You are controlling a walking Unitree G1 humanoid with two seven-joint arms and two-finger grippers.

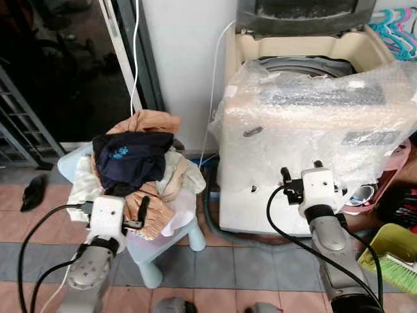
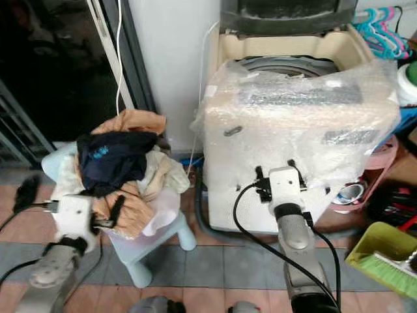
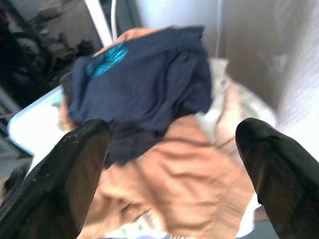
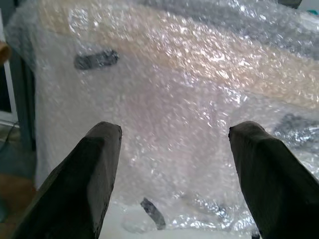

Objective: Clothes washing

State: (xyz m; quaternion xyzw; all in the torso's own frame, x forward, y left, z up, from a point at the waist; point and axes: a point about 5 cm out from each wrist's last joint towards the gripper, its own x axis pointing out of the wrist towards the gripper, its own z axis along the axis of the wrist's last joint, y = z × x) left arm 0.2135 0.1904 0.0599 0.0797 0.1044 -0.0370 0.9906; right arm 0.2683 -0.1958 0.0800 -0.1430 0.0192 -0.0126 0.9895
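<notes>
A heap of clothes lies on a small pale-blue stool [image 1: 156, 251]. On top is a navy garment [image 1: 133, 156] with a teal print, over a peach garment [image 3: 189, 169] and cream cloth. My left gripper [image 3: 174, 134] is open just in front of the heap, its fingers on either side of the peach cloth and holding nothing. To the right stands a top-loading washing machine [image 1: 313, 124] wrapped in bubble wrap, lid up, with its drum opening [image 1: 303, 65] showing. My right gripper [image 1: 301, 171] is open close to the machine's wrapped front.
A grey hose [image 1: 208, 208] runs on the floor between stool and machine. A pink basin [image 1: 399, 163], a green brush and dustpan [image 1: 397, 261] and hangers [image 1: 397, 29] crowd the right. A dark shoe [image 1: 32, 192] lies left, by the dark glass door [image 1: 65, 65].
</notes>
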